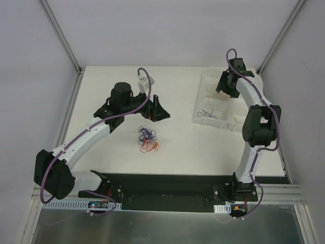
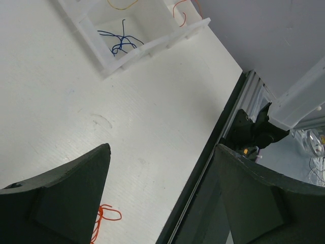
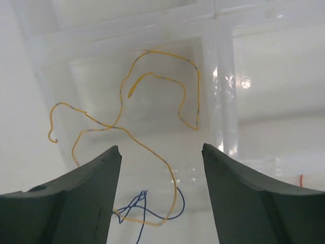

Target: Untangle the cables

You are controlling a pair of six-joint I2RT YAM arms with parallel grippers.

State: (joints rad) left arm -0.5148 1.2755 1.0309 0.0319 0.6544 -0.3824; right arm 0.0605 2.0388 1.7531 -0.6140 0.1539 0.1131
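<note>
Left finger (image 2: 61, 203), orange-red cable (image 2: 109, 212) (half-hidden)

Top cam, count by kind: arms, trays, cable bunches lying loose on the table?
Robot arms: 2, the left arm and the right arm
White tray: 1
Loose cable bunch on the table, blue and red strands: 1
Total: 4

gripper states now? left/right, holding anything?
Left gripper: open, empty.
Right gripper: open, empty, over a yellow wire in the tray.
</note>
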